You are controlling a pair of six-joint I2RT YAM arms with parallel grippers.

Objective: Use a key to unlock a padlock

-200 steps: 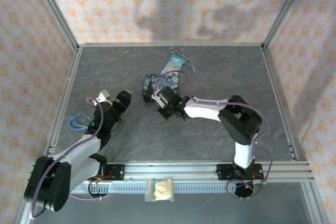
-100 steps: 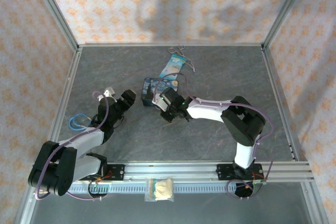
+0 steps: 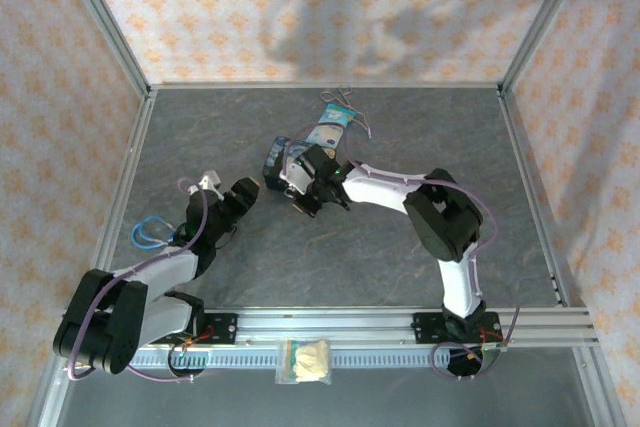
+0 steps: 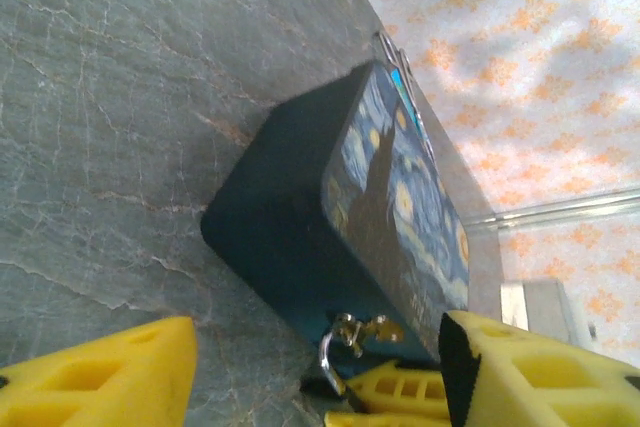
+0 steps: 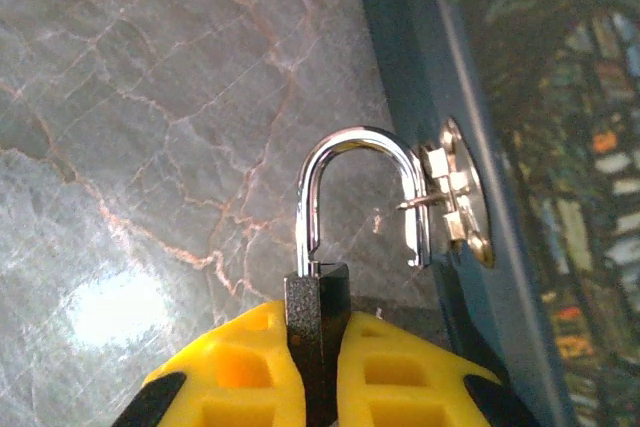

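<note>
This is a robotics lab test cell, not a lived-in room. 2 robot arms, the left arm (image 3: 150, 272) and the right arm (image 3: 450, 222), are bolted side by side to a slotted aluminium rail (image 3: 340, 325) at the near edge of a table. Purple cables (image 3: 205, 212) run along them. The tabletop (image 3: 330, 267) is a grey stone-look sheet. It is boxed in on 3 sides by flat panels (image 3: 330, 7) papered with a repeating orange floral print and held between aluminium frame posts (image 3: 100, 17). A bare metal strip (image 3: 320, 85) joins the back panel to the table, as in a purpose-built enclosure rather than furniture.
</note>
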